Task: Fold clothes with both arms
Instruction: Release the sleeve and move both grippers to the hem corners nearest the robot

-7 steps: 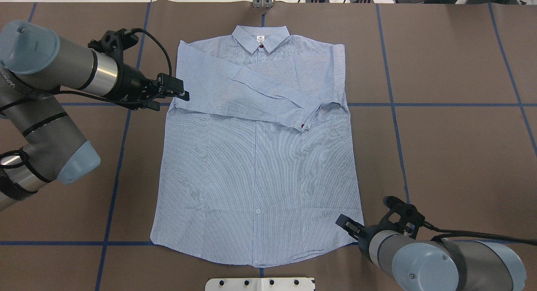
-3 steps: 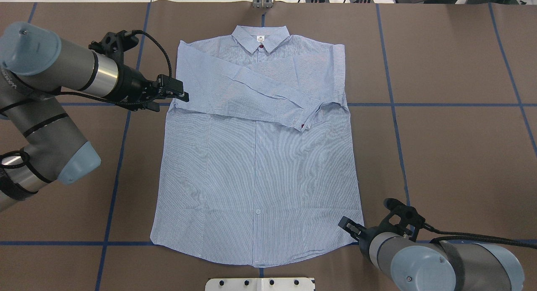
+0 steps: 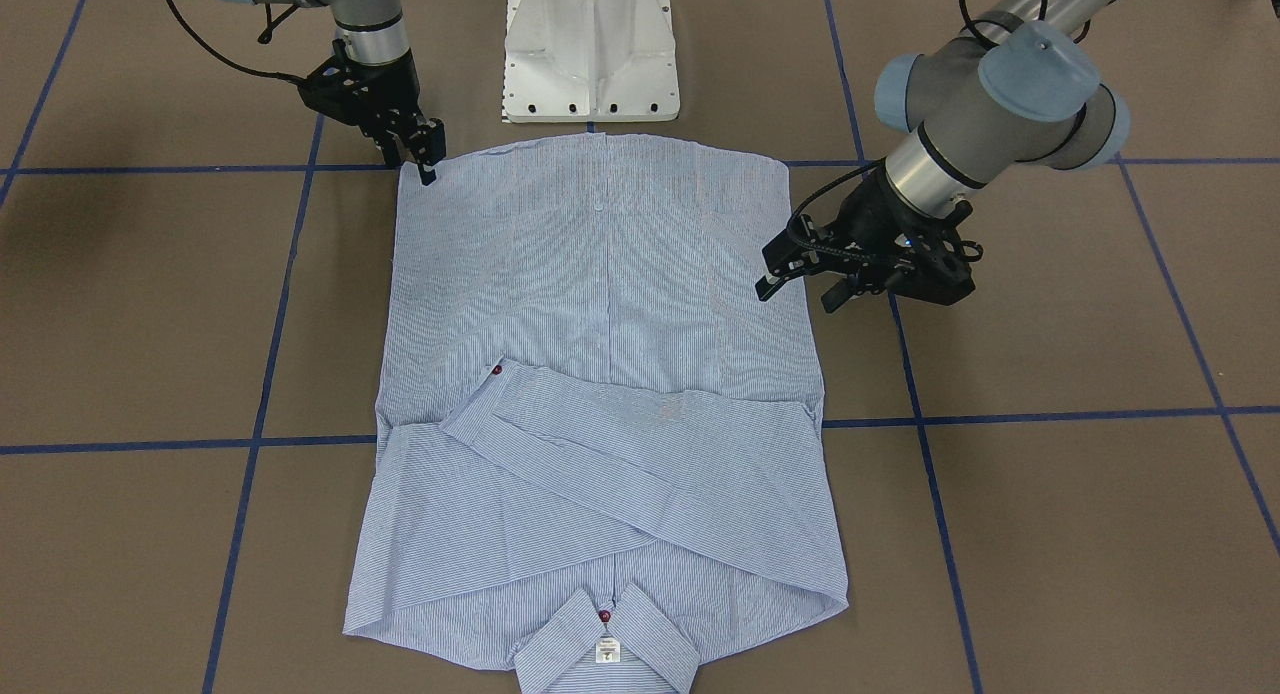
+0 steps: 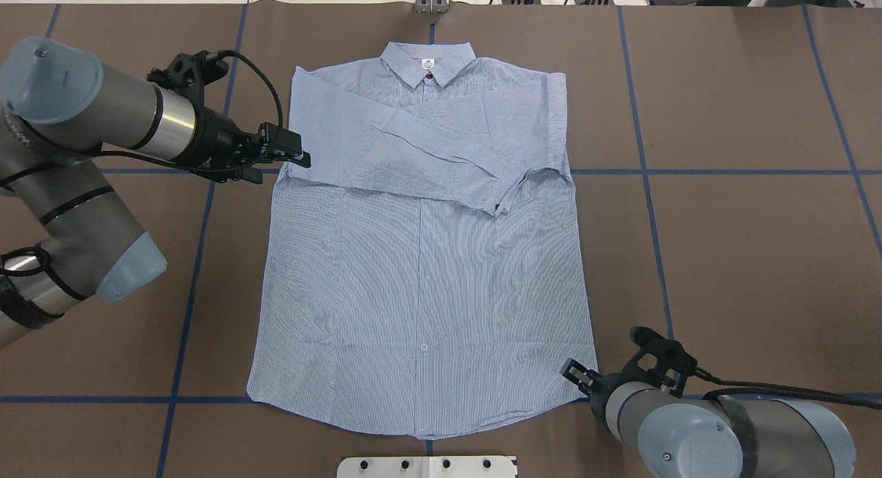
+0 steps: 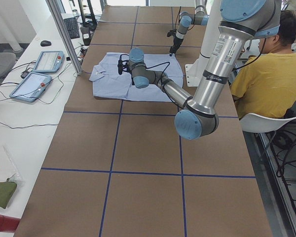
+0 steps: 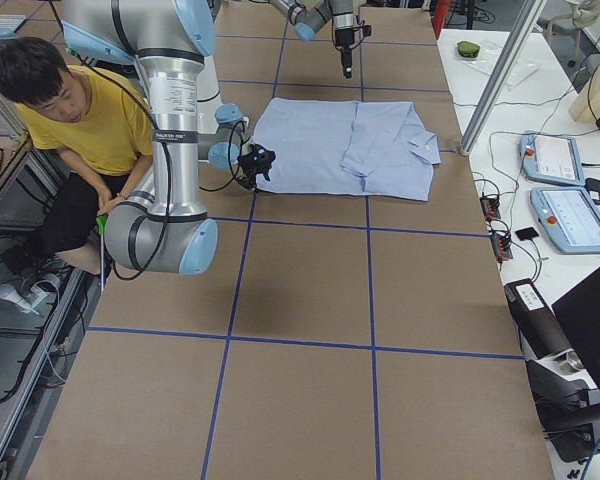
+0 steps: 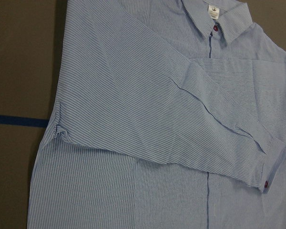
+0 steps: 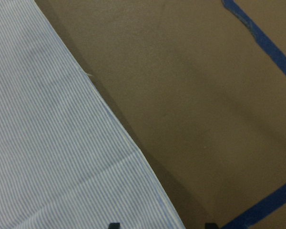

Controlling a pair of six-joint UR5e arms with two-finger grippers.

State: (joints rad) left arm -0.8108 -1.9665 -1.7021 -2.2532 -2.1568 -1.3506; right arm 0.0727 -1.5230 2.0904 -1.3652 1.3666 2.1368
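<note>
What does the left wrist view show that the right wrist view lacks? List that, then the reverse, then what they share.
Left wrist only: the collar, the white neck label, a sleeve folded across the chest, and a red cuff button. Right wrist only: the right gripper, its two dark fingertips apart at the picture's bottom, by a plain hem edge. Both: the striped shirt, the brown table and blue tape.
</note>
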